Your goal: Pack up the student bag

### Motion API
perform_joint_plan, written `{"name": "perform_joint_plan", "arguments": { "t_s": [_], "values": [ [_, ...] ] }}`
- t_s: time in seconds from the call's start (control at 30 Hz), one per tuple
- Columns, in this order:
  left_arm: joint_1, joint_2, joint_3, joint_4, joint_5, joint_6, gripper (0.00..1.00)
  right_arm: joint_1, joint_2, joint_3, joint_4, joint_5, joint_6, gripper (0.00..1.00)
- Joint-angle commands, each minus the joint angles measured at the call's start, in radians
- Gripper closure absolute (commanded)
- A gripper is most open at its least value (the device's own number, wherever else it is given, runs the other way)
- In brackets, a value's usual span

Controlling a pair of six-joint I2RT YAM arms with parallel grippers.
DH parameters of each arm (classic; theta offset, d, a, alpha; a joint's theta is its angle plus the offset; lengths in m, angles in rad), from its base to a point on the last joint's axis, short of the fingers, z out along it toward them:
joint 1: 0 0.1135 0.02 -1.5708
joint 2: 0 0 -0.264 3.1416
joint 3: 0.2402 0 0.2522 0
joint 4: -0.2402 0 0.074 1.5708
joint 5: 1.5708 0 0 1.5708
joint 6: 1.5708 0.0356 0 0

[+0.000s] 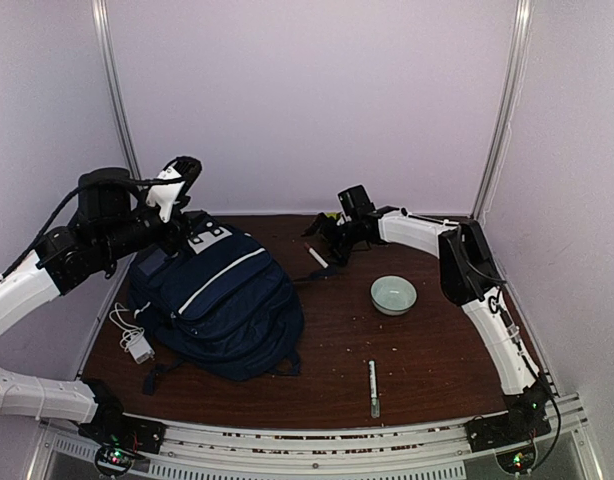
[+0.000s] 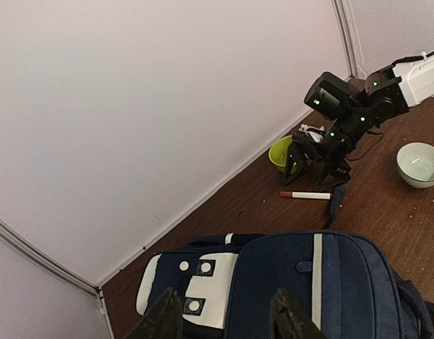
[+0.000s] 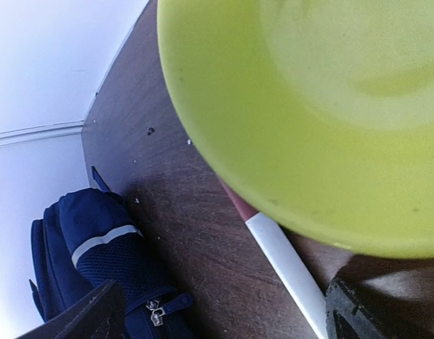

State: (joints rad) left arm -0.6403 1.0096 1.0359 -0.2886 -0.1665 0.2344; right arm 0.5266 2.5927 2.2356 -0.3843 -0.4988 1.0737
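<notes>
Student bag (image 1: pixel 222 300): large navy-blue fabric backpack with white stripe trim, lying flat on the left half of the dark brown wooden tabletop (image 1: pixel 437 370). Its top end points toward the far-left corner. White patch panel (image 2: pixel 203 282) with small dark squares sits at that top end. Zippers look closed on the side the right wrist view shows; whether the main compartment is open I cannot tell.

Left gripper (image 2: pixel 225 304) hovers above the bag's top end. Fingers are moderately apart with nothing between them, only bag fabric showing below.

White charger block with a coiled white cable (image 1: pixel 137 345) is on the tabletop against the bag's left side.

White marker with a red cap (image 2: pixel 305 195) lies flat just past the bag's far-right edge, apart from it.

Right gripper (image 3: pixel 224 293) is right over this marker at the far middle of the tabletop. Fingers are spread wide, pointing down, gripping nothing. The marker runs between them in the wrist view.

Yellow-green round plastic bowl (image 2: pixel 282 152) sits just behind that gripper near the back wall; one end of the marker disappears under its rim in the wrist view.

Pale green ceramic bowl (image 1: pixel 394 295) stands upright right of centre, well apart from the bag.

Slim pale pen-like stick (image 1: pixel 373 388) lies near the front edge, alone.
</notes>
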Motion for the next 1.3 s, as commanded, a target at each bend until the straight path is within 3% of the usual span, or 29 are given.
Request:
{"name": "perform_joint_plan", "arguments": {
  "t_s": [0.0,0.3,0.47,0.9,0.97,1.17,1.27],
  "values": [
    [0.009,-0.019,-0.013,0.036,-0.001,0.002,0.55,0.02,0.05,0.011,0.035,-0.084,0.073,0.0],
    [0.009,-0.035,-0.023,0.047,-0.01,0.008,0.53,0.071,0.045,0.054,-0.173,-0.067,-0.095,0.0],
    [0.01,-0.037,-0.022,0.042,0.0,0.004,0.53,0.085,0.045,0.109,-0.278,0.023,-0.163,0.0],
    [0.009,-0.048,-0.027,0.04,0.006,-0.001,0.52,0.127,-0.037,0.176,-0.574,0.48,-0.49,0.0],
    [0.01,-0.048,-0.028,0.042,0.006,-0.001,0.52,0.145,-0.086,0.164,-0.584,0.59,-0.58,0.0],
    [0.01,-0.028,-0.014,0.034,0.003,0.003,0.52,0.216,-0.19,0.16,-0.504,0.94,-1.068,0.0],
    [0.009,-0.025,-0.013,0.03,0.002,0.004,0.51,0.267,-0.227,0.081,-0.307,1.185,-1.382,0.0]
  ]
}}
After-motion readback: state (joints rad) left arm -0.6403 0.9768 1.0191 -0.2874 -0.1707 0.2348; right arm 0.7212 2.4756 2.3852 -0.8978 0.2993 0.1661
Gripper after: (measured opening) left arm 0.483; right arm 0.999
